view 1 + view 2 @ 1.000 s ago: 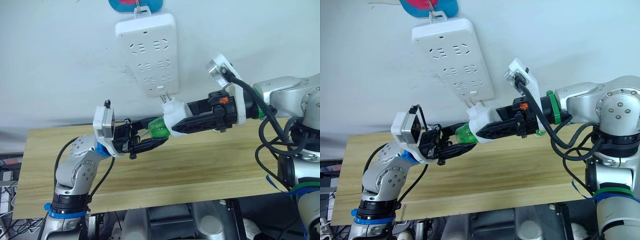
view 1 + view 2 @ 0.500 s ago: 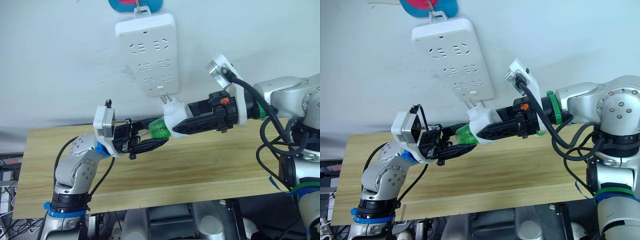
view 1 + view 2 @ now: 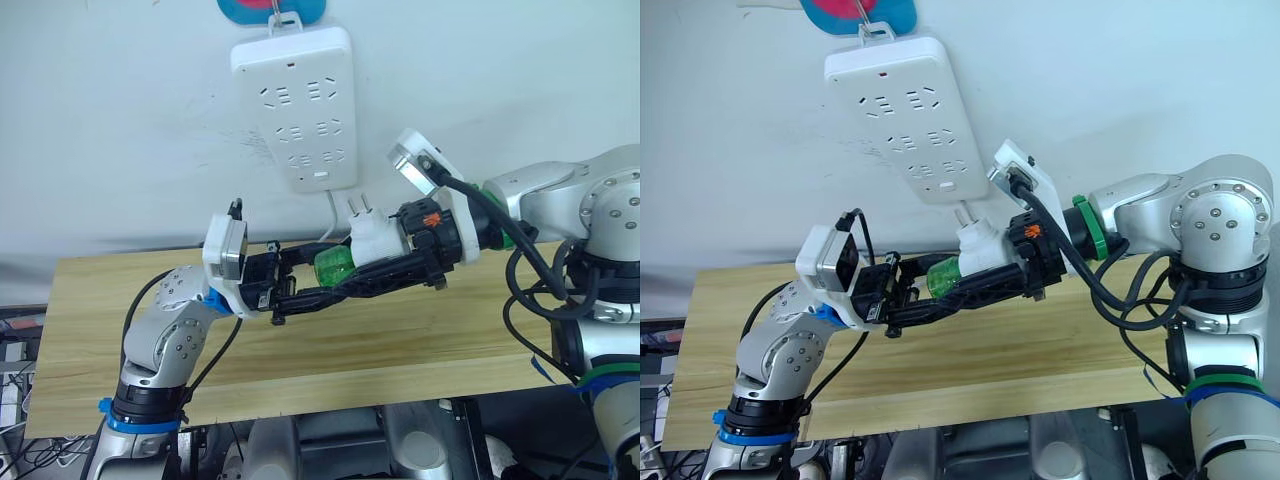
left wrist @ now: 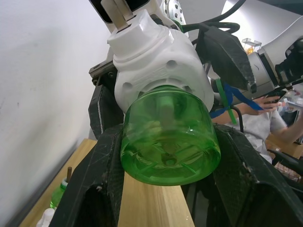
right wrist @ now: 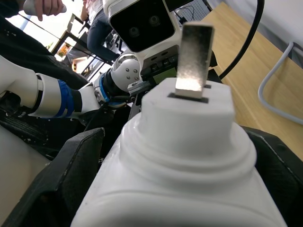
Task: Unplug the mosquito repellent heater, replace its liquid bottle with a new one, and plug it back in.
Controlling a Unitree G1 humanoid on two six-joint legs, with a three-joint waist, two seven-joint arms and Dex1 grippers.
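Note:
The white mosquito repellent heater (image 3: 374, 234) hangs above the wooden table (image 3: 430, 340), its two metal prongs (image 3: 360, 208) pointing up, clear of the power strip (image 3: 295, 100). My right gripper (image 3: 380, 258) is shut on its body, black fingers (image 5: 57, 184) on both sides. A translucent green bottle (image 4: 168, 137) sticks out of the heater's underside, and my left gripper (image 3: 322, 278) is shut on it. Another small green bottle with a bare dark wick stem (image 4: 58, 191) stands on the table by the wall; I cannot tell which of the two is the new one.
The power strip hangs on the white wall from a hook, its white cable (image 3: 329, 215) dropping behind the heater. A small white object (image 4: 45, 217) lies near the wick bottle. People are elsewhere in the room.
The heater has come down and away from the power strip's lower end and tipped so its prongs point up. Both grippers moved with it, still holding heater and bottle.

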